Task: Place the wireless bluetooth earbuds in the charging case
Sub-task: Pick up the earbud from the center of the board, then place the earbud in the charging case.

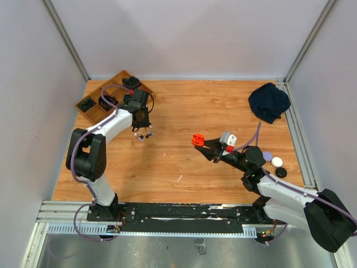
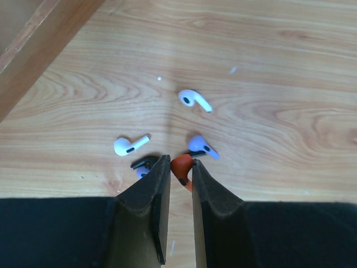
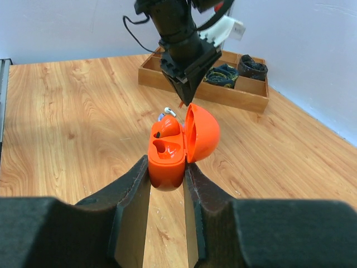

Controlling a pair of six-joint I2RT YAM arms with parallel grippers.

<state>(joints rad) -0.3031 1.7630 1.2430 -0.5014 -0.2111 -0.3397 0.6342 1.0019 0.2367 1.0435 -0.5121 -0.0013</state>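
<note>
Top view: the left gripper (image 1: 139,127) is down at the far-left of the table, just beside a compartmented brown wooden tray (image 1: 111,92) and over a scatter of tiny buds. The right gripper (image 1: 202,143) hangs mid-table w/ a glossy orange plastic charging case (image 1: 196,139) at its tip. A crumpled dark cloth (image 1: 269,101) lies far right, and lavender, white and black coin-like round cases (image 1: 276,162) sit by the right arm. Left wrist view: jaws nearly together, pinching a small red-orange plastic earbud (image 2: 181,166). Its head pokes out past the tips and the stem seems to run back btwn the pads, so the long axis is approx. along the fingers. Loose on the wood are a white earbud (image 2: 195,99) farther out, a second white bud (image 2: 129,146) to the left, a lavender-blue bud (image 2: 202,147) just beside one finger and a dark bud (image 2: 144,164) beside the other. Right wrist view: jaws narrow, clamped on the case body, w/ the hinged lid (image 3: 202,133) swung open and the mouth facing up. The far well looks filled w/ an orange bud and the near well looks empty, but can't be sure. The key relation is that the gripped bud is well apart from the case, off to its far-left. The left arm has the bud, so it prob. needs to lift and cross toward mid-table, then go stem-down into the free well.
</note>
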